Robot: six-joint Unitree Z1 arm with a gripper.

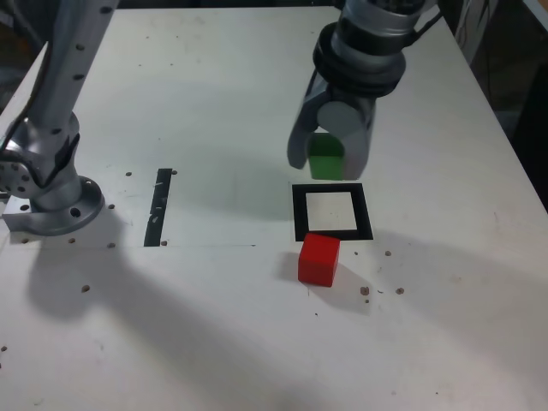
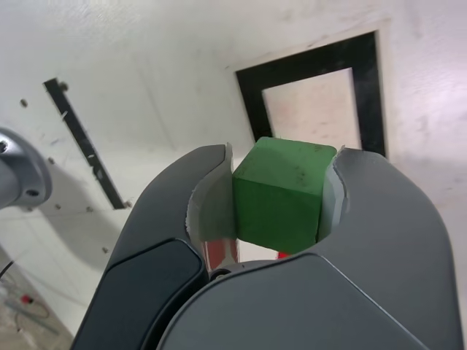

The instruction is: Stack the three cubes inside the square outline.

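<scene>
Clamped on the green cube (image 2: 281, 193), the end effector (image 2: 281, 191) should centre it over the square outline (image 1: 362, 214), then lower it level, clear of the red cube (image 1: 318, 260).

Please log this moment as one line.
tool: shut on green cube | black square: no cube inside | red cube: on table

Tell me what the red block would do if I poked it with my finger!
The red block would probably slide rather than roll, since its sides look flat. It looks about as tall as it is wide, so a gentle poke low down likely wouldn't tip it. It seems stiff, with straight edges, so I doubt it would squash.
</scene>
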